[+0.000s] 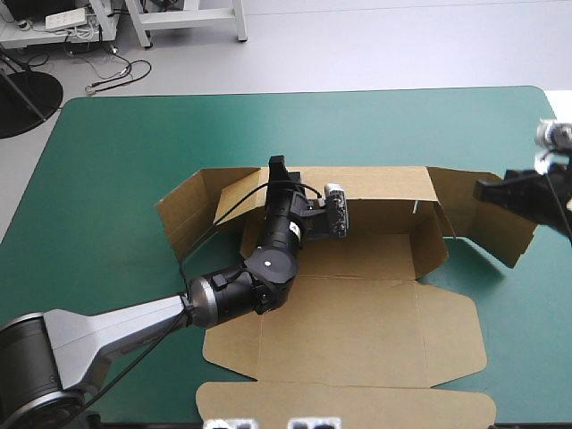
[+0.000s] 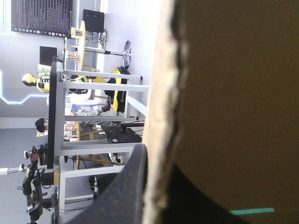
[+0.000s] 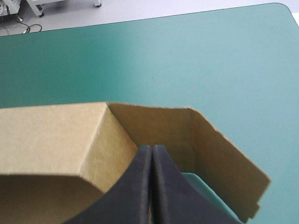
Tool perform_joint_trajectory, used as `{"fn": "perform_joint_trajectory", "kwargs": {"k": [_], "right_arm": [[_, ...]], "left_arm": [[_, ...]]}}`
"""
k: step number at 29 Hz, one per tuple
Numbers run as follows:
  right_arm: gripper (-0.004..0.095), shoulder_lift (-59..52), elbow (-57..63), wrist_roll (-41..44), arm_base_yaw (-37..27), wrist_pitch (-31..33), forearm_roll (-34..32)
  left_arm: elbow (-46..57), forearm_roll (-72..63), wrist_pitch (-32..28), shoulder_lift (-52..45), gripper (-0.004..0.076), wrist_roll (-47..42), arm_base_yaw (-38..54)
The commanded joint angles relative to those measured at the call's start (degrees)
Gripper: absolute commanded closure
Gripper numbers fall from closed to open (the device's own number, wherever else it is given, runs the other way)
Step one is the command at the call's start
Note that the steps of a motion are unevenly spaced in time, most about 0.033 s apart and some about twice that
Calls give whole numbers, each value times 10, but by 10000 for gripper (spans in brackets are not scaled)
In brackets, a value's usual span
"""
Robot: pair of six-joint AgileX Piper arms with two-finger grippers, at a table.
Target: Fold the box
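The brown box (image 1: pixel 375 255) lies in the middle of the teal-green desk (image 1: pixel 116 161), its far wall (image 1: pixel 380 183) raised and its lid (image 1: pixel 357 331) flat on the near side. The left arm (image 1: pixel 116 317) bends sharply at the box's near-left corner and reaches across to the far wall's left end. There the left hand (image 1: pixel 278 168) is all but closed on the board's top edge, one black finger (image 2: pixel 124 186) against its outer face. The right hand (image 3: pixel 153 149) hangs at the box's right flap (image 1: pixel 500 223), fingers pressed together into one point before the flap's inner crease.
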Motion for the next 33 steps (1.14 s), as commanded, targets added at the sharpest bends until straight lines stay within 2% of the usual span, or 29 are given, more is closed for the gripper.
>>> {"fn": "perform_joint_trajectory", "kwargs": {"k": [1,8,14,20,26,33], "right_arm": [[928,92,-101,-32,2,-17,42],[928,285,-258,-51,2,71,76],[928,382,-313,-48,2,150,74],[928,402,-305,-51,1,196,49],[928,400,-235,-97,1,196,87],[928,353,-185,-129,1,196,95]], "left_arm": [[-11,17,13,-20,734,-20,-5],[-11,35,14,-20,733,-20,-5],[-11,38,19,-20,734,-29,-5],[-11,38,26,-20,734,-41,-5],[-11,39,27,-20,734,-50,-5],[-11,38,29,-20,734,-51,-5]]}}
